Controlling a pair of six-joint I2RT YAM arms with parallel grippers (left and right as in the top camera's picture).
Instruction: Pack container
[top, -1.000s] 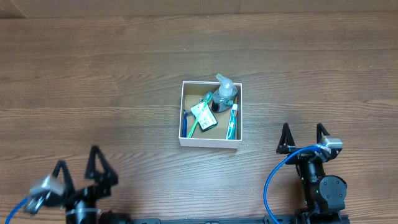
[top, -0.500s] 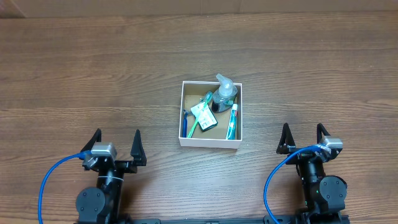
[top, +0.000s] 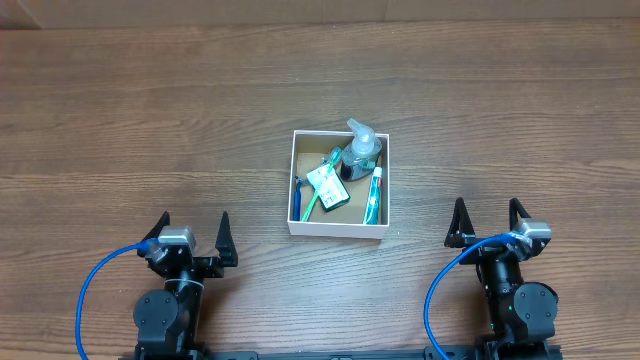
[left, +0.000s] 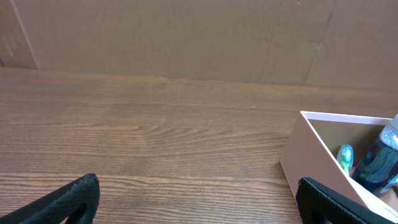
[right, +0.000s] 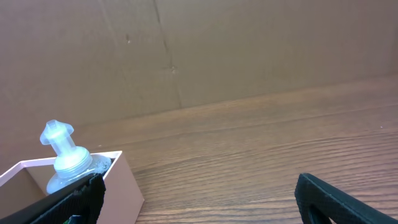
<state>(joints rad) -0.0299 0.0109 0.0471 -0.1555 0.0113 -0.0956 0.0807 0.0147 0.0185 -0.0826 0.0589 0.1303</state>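
Container (top: 337, 229), square, shallow, thin white walls, brown cardboard inside, both jaws spread wide, holding nothing.

You have the square, shallow, open-topped box with thin white walls and a brown cardboard inside (top: 337, 229) sitting flat on the wooden table (top: 150, 120), about midway across it. It already holds toiletries, among them a clear pump bottle (top: 361, 150) in its far right corner.
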